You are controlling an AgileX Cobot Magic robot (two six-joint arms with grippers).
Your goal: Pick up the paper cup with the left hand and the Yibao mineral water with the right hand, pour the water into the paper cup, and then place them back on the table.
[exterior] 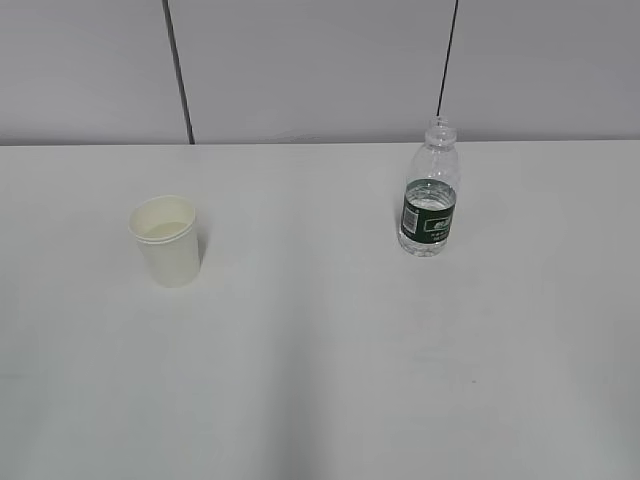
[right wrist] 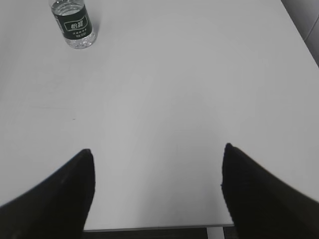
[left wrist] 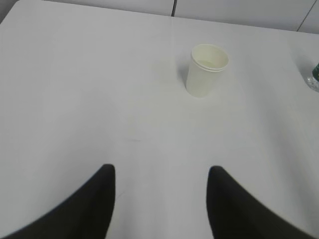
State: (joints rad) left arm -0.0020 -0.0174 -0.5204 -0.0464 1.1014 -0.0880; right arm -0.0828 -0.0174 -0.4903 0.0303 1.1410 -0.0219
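The cream-white paper cup (exterior: 166, 240) stands upright on the white table (exterior: 320, 350) at the left; it also shows in the left wrist view (left wrist: 207, 69), far ahead of my left gripper (left wrist: 160, 172), which is open and empty. The Yibao mineral water bottle (exterior: 431, 190), clear with a dark green label and no cap, stands upright at the right. In the right wrist view the bottle (right wrist: 74, 22) is at the top left, far from my right gripper (right wrist: 157, 149), which is open and empty. Neither gripper shows in the exterior view.
A grey panelled wall (exterior: 320, 70) rises behind the table's far edge. The table's near edge (right wrist: 154, 227) lies just under my right gripper. A bit of the bottle (left wrist: 314, 79) shows at the right edge of the left wrist view.
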